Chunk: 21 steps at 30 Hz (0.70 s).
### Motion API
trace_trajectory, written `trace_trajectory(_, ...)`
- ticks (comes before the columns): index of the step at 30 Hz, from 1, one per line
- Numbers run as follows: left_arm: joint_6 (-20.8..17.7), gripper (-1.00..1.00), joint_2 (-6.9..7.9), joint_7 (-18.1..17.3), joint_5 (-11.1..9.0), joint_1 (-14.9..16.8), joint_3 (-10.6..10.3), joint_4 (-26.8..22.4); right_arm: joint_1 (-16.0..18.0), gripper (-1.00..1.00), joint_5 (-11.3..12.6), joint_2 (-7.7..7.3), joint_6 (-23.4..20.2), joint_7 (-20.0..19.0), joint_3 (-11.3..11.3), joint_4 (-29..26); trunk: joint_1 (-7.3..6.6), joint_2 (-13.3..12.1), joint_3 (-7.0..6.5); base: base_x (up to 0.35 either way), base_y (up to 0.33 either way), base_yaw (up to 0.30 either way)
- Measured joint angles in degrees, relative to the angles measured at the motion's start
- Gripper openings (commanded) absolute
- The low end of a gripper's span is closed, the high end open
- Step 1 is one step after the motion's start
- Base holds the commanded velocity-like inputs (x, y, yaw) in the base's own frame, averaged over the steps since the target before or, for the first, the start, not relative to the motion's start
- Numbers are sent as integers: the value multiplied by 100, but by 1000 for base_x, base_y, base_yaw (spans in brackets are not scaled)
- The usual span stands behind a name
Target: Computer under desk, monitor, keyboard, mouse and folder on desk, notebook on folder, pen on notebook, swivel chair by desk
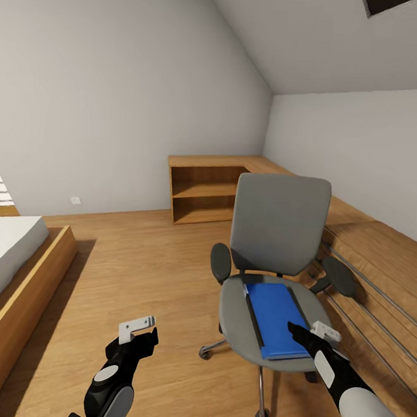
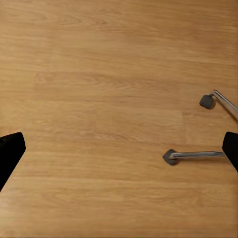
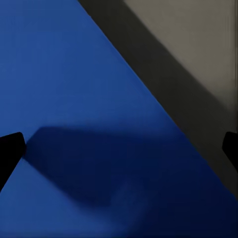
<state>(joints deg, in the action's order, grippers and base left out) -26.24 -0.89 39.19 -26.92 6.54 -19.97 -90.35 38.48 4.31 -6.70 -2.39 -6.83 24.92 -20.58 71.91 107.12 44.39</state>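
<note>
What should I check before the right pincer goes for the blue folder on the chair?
1. Blue folder lies flat on the swivel chair seat: ok.
2. Right pincer is over the folder's near right corner: ok.
3. Right pincer open, fingertips wide at the wrist view's edges: ok.
4. Contact with the folder: cannot tell.
5. Left pincer open over bare floor, clear of the chair's casters: ok.

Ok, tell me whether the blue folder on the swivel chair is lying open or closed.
Closed. The folder lies flat on the swivel chair seat, showing one unbroken blue cover, no pages or spread halves. The right pincer hovers over its near corner.
</note>
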Motion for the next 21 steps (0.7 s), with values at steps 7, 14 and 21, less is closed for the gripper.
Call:
trace_trajectory(7, 2, 100, 0, 6, 7, 0, 0, -1, 2, 100, 1, 0, 0, 0, -2, 4, 1, 0, 0, -44, 0, 0)
trace_trajectory(14, 2, 100, 0, 7, 2, 0, 0, 1, 0, 100, 11, 1, 0, -9, -10, -2, 3, 0, 0, -236, 0, 0)
trace_trajectory(21, 2, 100, 0, 7, 0, 0, 0, -1, -3, 100, -16, 0, 0, 7, -10, 121, 1, -1, 1, -160, 0, 0)
